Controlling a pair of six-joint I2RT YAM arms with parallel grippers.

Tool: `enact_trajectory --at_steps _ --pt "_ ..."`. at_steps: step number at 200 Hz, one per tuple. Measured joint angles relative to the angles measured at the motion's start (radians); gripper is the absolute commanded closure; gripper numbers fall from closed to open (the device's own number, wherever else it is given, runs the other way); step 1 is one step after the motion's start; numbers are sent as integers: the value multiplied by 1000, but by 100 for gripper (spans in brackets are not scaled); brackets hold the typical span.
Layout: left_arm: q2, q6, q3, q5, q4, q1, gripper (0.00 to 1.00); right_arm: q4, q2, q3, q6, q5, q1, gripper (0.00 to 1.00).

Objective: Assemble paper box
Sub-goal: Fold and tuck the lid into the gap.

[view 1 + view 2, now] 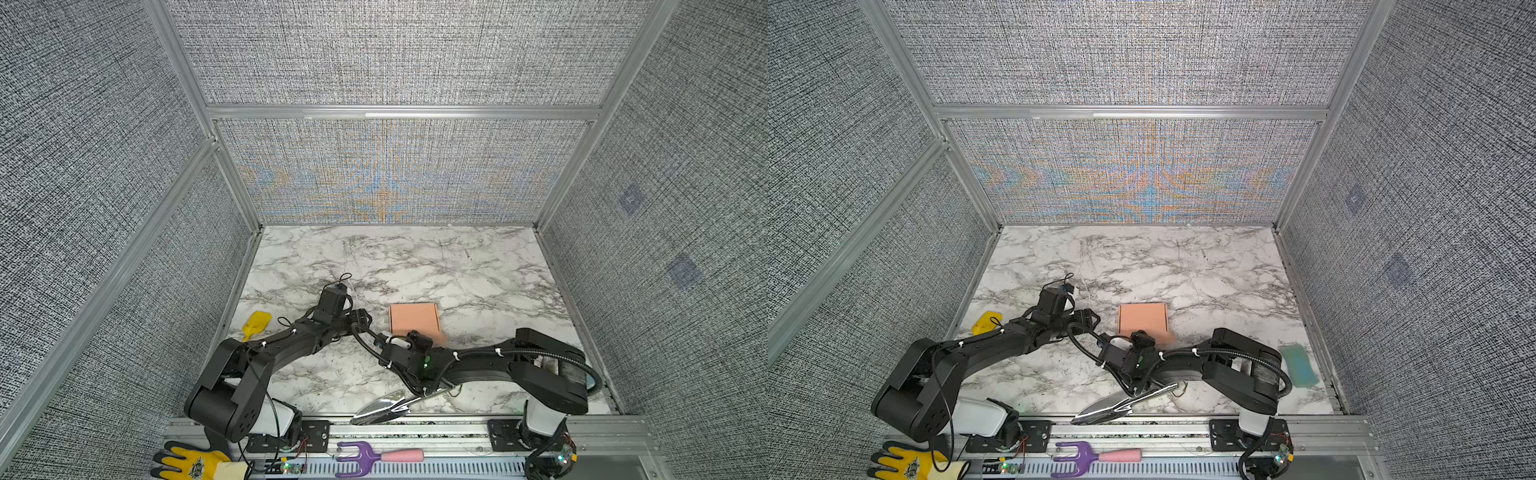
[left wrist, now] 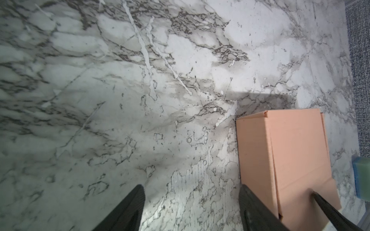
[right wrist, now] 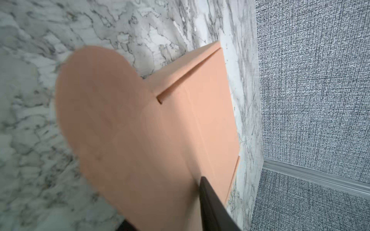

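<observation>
The paper box (image 1: pixel 1142 318) lies on the marble table (image 1: pixel 1225 270); right claw (image 1: pixel 1147 338) at its near edge.

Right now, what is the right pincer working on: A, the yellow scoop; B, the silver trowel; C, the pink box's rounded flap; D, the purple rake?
C: in the right wrist view the rounded flap of the paper box runs into the right pincer, with one black finger lying on top of it.
</observation>
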Motion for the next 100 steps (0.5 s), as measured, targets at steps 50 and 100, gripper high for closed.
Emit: enact_trajectory --at_steps 50,100 --pt "6 0 -10 26 12 1 24 22 -29 -3 -42 -8 -20 88" --pt "16 3 -9 51 29 1 24 26 -61 -13 -50 -43 -31 80"
